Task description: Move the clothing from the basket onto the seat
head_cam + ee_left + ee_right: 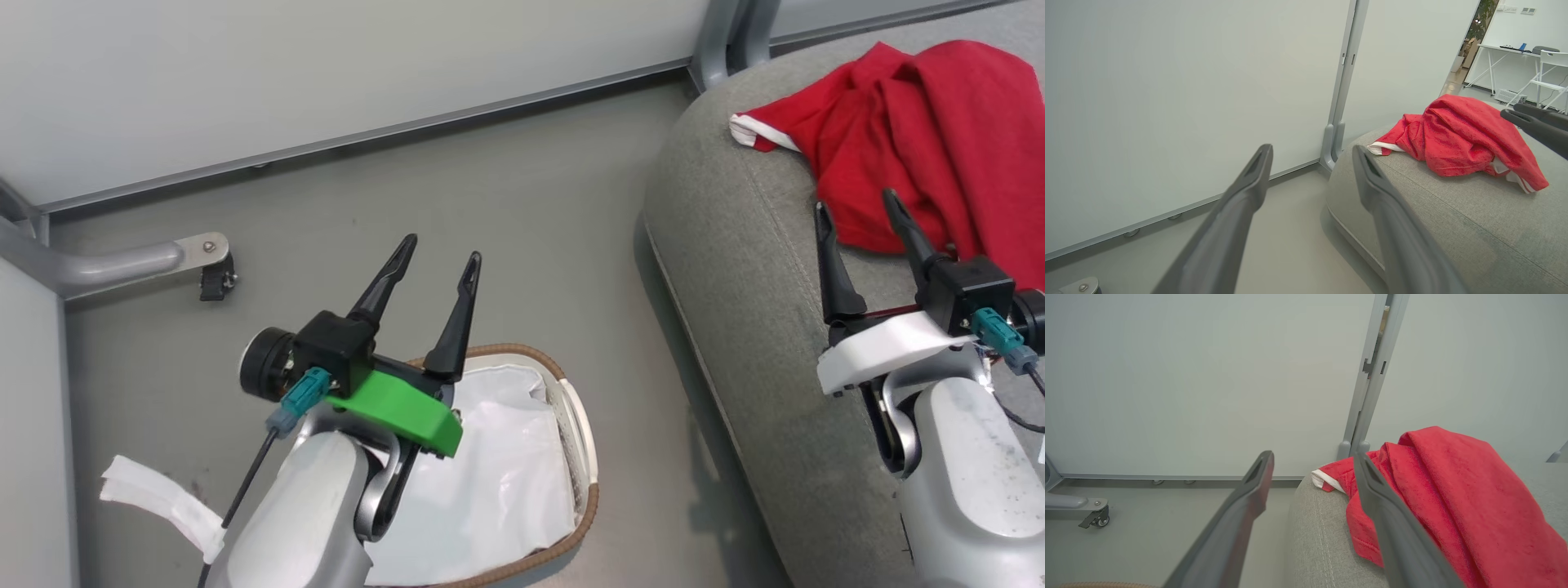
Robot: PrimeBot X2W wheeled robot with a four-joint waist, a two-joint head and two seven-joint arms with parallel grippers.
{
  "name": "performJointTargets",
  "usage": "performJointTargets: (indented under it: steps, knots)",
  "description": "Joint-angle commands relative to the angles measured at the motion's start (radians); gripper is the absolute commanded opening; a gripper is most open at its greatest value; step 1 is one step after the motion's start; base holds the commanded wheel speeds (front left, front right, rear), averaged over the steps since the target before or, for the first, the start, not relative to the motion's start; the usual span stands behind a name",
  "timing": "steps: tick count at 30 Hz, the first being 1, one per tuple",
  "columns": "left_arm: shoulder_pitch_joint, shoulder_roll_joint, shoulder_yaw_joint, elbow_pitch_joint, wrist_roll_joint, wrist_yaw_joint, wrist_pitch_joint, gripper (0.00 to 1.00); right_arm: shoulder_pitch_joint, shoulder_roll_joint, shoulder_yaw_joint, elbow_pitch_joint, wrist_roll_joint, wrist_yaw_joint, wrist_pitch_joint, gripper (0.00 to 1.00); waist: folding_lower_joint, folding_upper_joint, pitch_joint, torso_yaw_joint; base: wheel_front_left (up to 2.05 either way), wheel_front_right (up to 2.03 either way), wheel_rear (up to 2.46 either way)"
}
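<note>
Ahead of the right gripper point(855, 202): clothing point(931, 122), soft matt red fabric; seat point(735, 269), coarse grey weave. Below the left gripper point(441, 248): basket point(586, 457), woven white sides, woven brown rim.

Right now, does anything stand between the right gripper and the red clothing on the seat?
Nothing visible does. The open right gripper points at the clothing on the seat, with no other thing between.

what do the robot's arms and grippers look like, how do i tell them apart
Both grippers have two long, dark, tapering fingers on a black block, with a teal plug and thin black cable at the side. The left gripper sits on a bright green bracket; the right gripper on a white bracket. The forearms are pale grey; the right forearm shows dark specks.
</note>
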Motion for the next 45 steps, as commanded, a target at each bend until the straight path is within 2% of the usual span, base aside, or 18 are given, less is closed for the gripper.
performJointTargets:
  steps: [1, 9, 18, 28, 34, 35, 39, 45]
  knots:
    - [0.027, 0.004, 0.026, 0.009, 0.013, -0.003, 0.001, 1.00, 0.008, 0.010, 0.005, 0.004, 0.009, -0.001, 0.000, 1.00, 0.0001, 0.0000, -0.023, 0.040, 0.00, 0.00, 0.00]
    - [0.110, -0.003, 0.215, 0.025, 0.057, 0.006, 0.001, 1.00, 0.042, 0.054, 0.031, 0.007, 0.020, -0.001, 0.000, 1.00, 0.0001, 0.0000, -0.047, 0.095, 0.00, 0.00, 0.00]
    - [0.235, -0.026, 0.427, 0.018, 0.115, 0.017, 0.001, 1.00, 0.098, 0.067, 0.039, 0.013, 0.022, -0.001, 0.000, 1.00, 0.0001, 0.0000, -0.081, 0.129, 0.00, 0.00, 0.00]
    - [0.338, -0.040, 0.502, 0.011, 0.129, 0.009, 0.001, 1.00, 0.172, 0.069, 0.045, 0.024, 0.030, -0.001, 0.000, 1.00, 0.0001, 0.0000, -0.128, 0.143, 0.00, 0.00, 0.00]
    - [0.381, -0.041, 0.485, 0.021, 0.044, 0.004, 0.001, 1.00, 0.198, 0.070, 0.057, 0.032, 0.046, -0.001, 0.000, 1.00, 0.0001, 0.0000, -0.142, 0.136, 0.00, 0.00, 0.00]
    - [0.372, -0.042, 0.483, 0.027, 0.036, 0.005, 0.000, 0.00, 0.184, 0.072, 0.059, 0.030, 0.044, 0.000, 0.000, 0.00, 0.0001, 0.0000, -0.141, 0.137, 0.00, 0.00, 0.00]
    - [0.375, -0.048, 0.485, 0.060, 0.028, 0.006, 0.004, 0.00, 0.201, 0.080, 0.057, 0.061, 0.054, 0.000, 0.004, 0.00, 0.0001, 0.0000, -0.142, 0.137, 0.00, 0.00, 0.00]
    - [0.366, -0.047, 0.495, 0.051, -0.079, 0.005, 0.038, 0.00, 0.204, 0.079, 0.040, 0.054, 0.176, 0.000, 0.041, 0.00, 0.0001, 0.0000, -0.146, 0.140, 0.00, 0.00, 0.00]
